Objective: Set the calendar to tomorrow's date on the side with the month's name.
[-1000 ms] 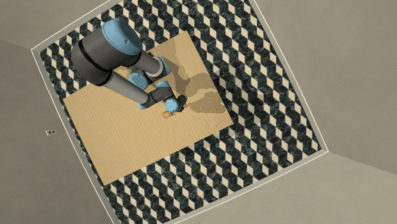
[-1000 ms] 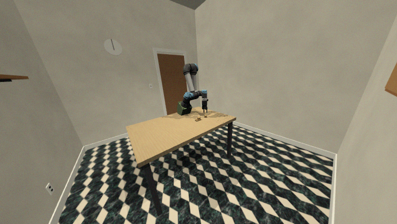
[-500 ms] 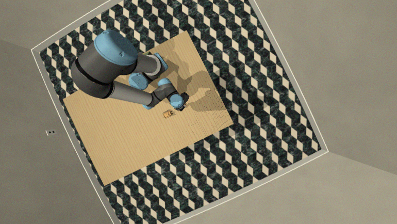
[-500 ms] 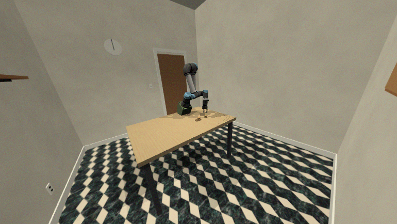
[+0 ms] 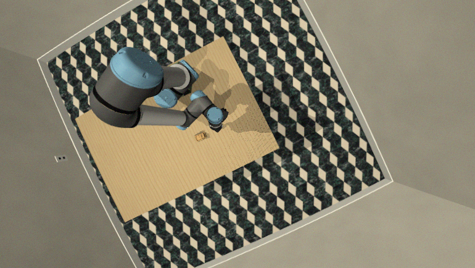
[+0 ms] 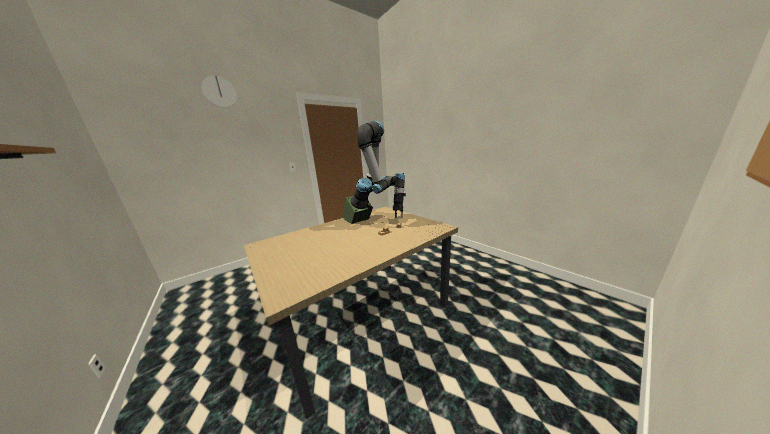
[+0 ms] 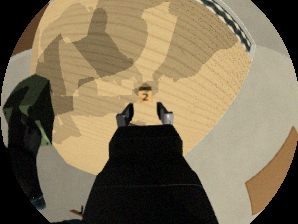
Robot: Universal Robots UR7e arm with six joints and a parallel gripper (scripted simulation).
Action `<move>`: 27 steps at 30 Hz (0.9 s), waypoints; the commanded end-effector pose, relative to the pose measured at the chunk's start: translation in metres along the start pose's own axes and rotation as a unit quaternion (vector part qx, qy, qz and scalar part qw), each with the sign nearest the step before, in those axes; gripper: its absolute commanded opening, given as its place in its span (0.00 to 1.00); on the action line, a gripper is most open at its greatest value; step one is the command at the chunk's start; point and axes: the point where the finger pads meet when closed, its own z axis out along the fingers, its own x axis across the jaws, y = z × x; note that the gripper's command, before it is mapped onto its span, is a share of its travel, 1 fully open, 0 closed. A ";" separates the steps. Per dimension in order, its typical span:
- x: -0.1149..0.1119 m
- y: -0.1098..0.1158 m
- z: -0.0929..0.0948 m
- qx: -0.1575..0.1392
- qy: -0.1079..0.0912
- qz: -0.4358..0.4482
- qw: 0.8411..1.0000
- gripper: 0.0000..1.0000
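1. The jaws (image 6: 399, 215) stand open above the counter (image 5: 149, 166) (image 6: 334, 258) (image 7: 210, 95).
2. A cube (image 6: 399, 225) (image 7: 145, 96) marked 2 sits on the counter, apart from the tray (image 5: 197, 139) (image 6: 382, 233).

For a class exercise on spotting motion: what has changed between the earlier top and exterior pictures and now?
The gripper has moved away from the tray, toward the upper right in the top view. No grasp or release is visible; it is open now. The tray and the loose cube look unmoved.
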 end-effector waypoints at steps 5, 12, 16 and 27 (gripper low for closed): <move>0.001 0.000 -0.001 -0.005 0.002 0.001 1.000 0.90; 0.000 0.000 0.000 -0.013 -0.001 0.001 1.000 0.90; -0.002 0.000 0.002 -0.030 -0.006 0.002 1.000 0.90; -0.002 -0.001 0.002 -0.107 -0.007 0.002 0.994 0.90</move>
